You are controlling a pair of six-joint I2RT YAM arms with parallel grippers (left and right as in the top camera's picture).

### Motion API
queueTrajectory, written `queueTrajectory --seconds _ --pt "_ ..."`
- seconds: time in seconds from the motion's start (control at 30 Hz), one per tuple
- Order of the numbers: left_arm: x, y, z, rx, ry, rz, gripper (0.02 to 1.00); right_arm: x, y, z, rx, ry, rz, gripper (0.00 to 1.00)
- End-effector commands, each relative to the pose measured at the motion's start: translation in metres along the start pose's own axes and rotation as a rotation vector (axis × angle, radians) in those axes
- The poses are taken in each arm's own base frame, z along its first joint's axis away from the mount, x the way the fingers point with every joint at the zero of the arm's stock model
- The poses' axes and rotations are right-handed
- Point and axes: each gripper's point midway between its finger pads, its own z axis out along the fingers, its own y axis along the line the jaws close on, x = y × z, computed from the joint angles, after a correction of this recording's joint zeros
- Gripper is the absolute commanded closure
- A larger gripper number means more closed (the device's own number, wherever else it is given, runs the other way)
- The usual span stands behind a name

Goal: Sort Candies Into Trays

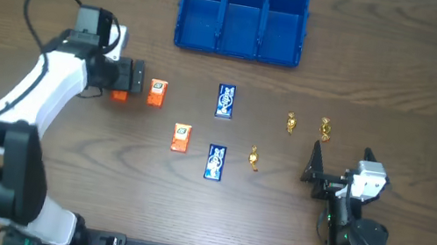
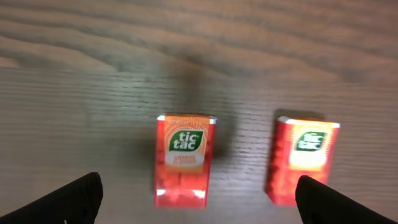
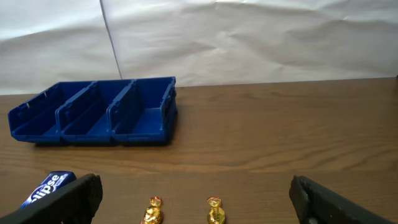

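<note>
A wooden desk [image 1: 403, 82] seen from above. A blue tray [image 1: 242, 21] with three compartments sits at the far middle. Nearer lie an orange box [image 1: 157, 92], two more orange boxes [image 1: 182, 137], two blue packets [image 1: 226, 101] in the centre and three gold candies [image 1: 291, 122] to the right, all apart from one another. The left claw [image 1: 123, 80] is released, fingers spread wide and holding nothing, just beside the first orange box. The right claw [image 1: 316, 161] is also released with nothing in it, near the gold candies.
</note>
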Motion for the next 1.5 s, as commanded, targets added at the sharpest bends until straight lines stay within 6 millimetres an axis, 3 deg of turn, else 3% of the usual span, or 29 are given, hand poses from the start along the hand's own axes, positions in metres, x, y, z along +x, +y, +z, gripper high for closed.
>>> queueTrajectory --seconds 0.03,0.57,0.73,1.0,1.33,1.5 --pt "-0.002 0.003 0.014 0.016 0.027 0.027 0.04 0.001 0.0 0.0 -0.004 0.002 -0.013 0.003" --pt "0.004 0.01 0.035 0.018 0.065 0.078 0.045 0.001 0.0 0.0 -0.004 0.002 -0.013 0.003" --pt "0.007 0.012 0.04 0.014 0.078 0.076 0.095 0.002 0.0 0.0 -0.004 0.002 -0.013 0.003" --pt "0.01 0.012 0.044 0.007 0.09 0.074 0.485 0.002 0.0 0.0 -0.004 0.002 -0.013 0.003" --pt "0.009 0.012 0.044 0.006 0.09 0.066 0.632 0.002 0.0 0.0 -0.004 0.002 -0.013 0.003" --pt "0.005 0.012 0.04 0.003 0.076 0.042 0.66 0.001 0.0 0.0 -0.005 0.002 -0.013 0.003"
